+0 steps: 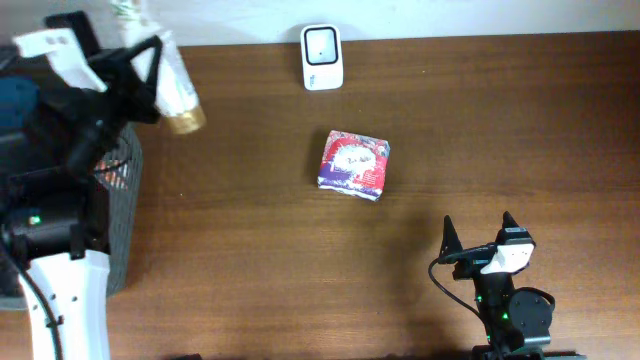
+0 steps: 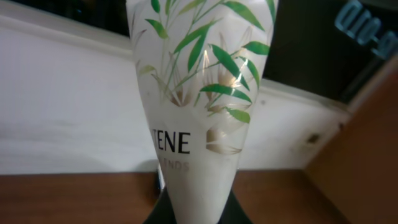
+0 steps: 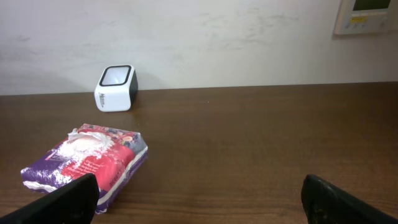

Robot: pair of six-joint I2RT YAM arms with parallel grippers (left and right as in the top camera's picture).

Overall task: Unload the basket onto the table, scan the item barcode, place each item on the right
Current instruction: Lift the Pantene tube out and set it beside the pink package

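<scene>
My left gripper (image 1: pixel 148 75) is shut on a white tube (image 1: pixel 172 82) with a gold cap and green leaf print, held up at the table's far left corner. In the left wrist view the tube (image 2: pixel 199 93) fills the middle, rising from between the dark fingers (image 2: pixel 163 208); no barcode shows on this face. The white barcode scanner (image 1: pixel 322 57) stands at the back edge, also in the right wrist view (image 3: pixel 115 88). My right gripper (image 1: pixel 478 232) rests open near the front right, its fingertips (image 3: pixel 68 199) wide apart over bare wood.
A purple and red soft package (image 1: pixel 353 165) lies mid-table, to the left in front of the right gripper (image 3: pixel 199 199). A grey mesh basket (image 1: pixel 125 200) stands at the left edge under the left arm. A white wall runs behind the table.
</scene>
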